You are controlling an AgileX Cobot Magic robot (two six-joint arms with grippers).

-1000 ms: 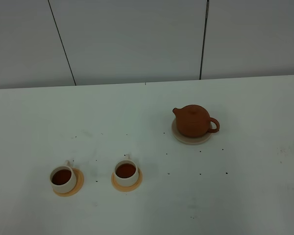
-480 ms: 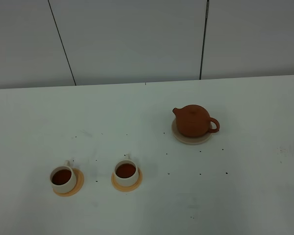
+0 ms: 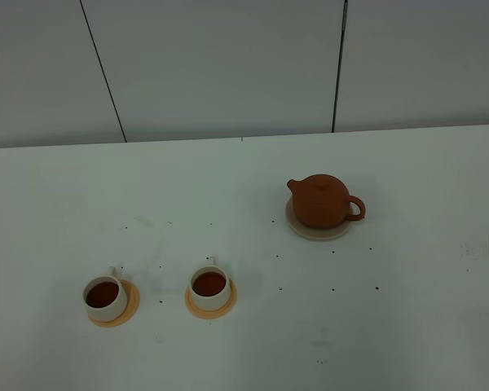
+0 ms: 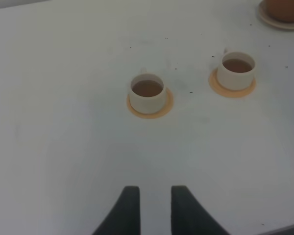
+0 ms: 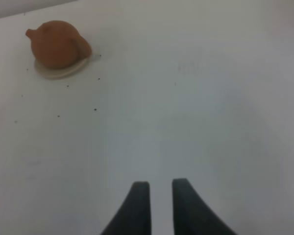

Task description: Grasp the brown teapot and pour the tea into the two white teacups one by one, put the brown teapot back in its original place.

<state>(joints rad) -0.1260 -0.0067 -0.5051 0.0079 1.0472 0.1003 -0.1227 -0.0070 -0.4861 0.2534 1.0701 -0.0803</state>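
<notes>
The brown teapot (image 3: 322, 203) stands upright on its original place, the beige coaster (image 3: 318, 231), right of centre; the right wrist view shows the brown teapot (image 5: 56, 44) far ahead. The two white teacups (image 3: 106, 296) (image 3: 209, 286) sit at the front left, each holding dark tea (image 3: 209, 283). Neither arm appears in the exterior view. My left gripper (image 4: 154, 196) hangs over bare table short of the two white teacups (image 4: 147, 93) (image 4: 237, 71), jaws slightly apart and empty. My right gripper (image 5: 160, 188) is also narrowly open and holds nothing.
Each cup rests on a small orange-tan coaster (image 3: 130, 309) (image 3: 225, 306). Dark specks dot the white table (image 3: 375, 326) between the cups and the teapot. A grey panelled wall (image 3: 228, 65) runs along the table's far edge.
</notes>
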